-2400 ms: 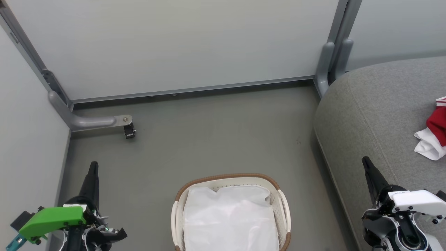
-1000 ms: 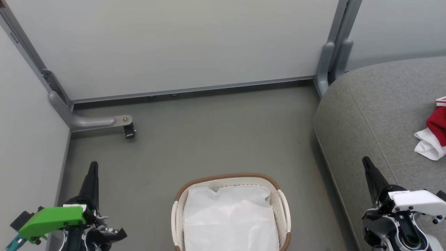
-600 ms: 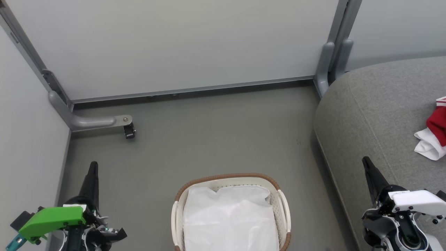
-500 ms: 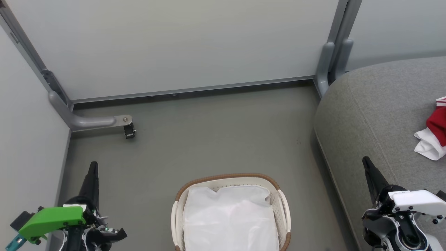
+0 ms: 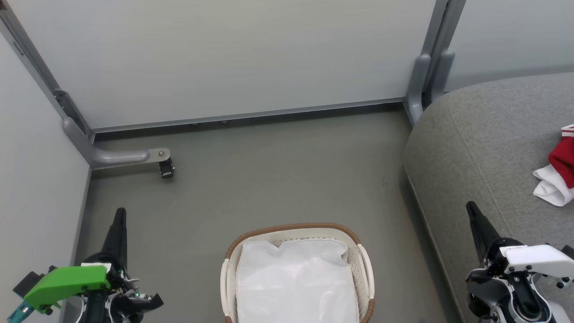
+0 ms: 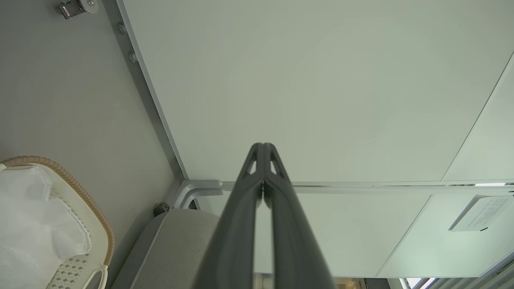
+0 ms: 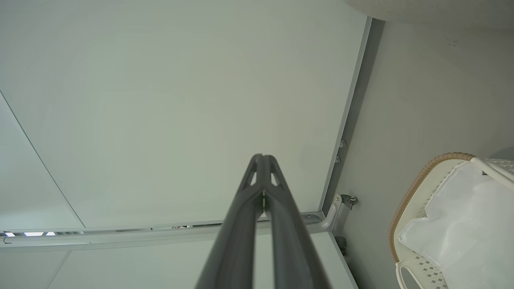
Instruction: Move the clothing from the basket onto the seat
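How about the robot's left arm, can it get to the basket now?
Probably yes. The basket stands open-topped on the floor beside the left end effector, with just floor between them and nothing lying across its rim.

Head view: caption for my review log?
Both shut, left gripper and right gripper flank a basket lined with white plastic; red-and-white clothing lies on the grey sofa.

The left gripper [image 6: 263, 150] holds its fingers [image 6: 237, 233] pressed together, basket [image 6: 80, 196] lower left.
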{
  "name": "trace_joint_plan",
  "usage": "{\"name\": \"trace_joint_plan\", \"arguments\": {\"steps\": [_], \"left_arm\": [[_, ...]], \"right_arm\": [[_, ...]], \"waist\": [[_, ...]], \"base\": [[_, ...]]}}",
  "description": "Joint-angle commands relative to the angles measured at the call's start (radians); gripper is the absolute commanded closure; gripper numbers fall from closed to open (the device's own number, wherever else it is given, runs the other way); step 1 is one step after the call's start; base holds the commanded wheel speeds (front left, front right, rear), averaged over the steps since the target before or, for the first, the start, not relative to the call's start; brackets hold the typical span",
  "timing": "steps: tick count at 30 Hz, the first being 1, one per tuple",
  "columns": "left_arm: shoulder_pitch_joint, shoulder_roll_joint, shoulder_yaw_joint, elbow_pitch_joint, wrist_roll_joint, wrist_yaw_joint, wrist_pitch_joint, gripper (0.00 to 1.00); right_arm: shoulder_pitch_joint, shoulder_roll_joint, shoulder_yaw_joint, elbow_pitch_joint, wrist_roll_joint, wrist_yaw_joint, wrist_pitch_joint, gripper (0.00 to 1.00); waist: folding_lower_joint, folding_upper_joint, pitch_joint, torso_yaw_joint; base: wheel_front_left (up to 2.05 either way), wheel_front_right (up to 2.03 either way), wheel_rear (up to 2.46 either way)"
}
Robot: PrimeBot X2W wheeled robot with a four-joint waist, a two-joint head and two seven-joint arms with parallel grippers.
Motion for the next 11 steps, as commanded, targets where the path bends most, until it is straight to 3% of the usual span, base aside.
{"name": "trace_joint_plan", "arguments": {"steps": [1, 11], "left_arm": [[-0.01, 0.005, 0.002, 0.0, 0.001, -0.004, 0.004, 1.0], [-0.01, 0.005, 0.003, 0.0, 0.001, -0.004, 0.004, 1.0]], "right_arm": [[-0.007, -0.003, -0.002, -0.002, -0.004, 0.0, 0.005, 1.0], [-0.007, -0.003, -0.003, -0.002, -0.004, 0.0, 0.004, 1.0]], "waist": [[0.0, 0.0, 0.0, 0.0], [0.0, 0.0, 0.0, 0.0]], "base": [[0.0, 0.0, 0.0], [0.0, 0.0, 0.0]]}}
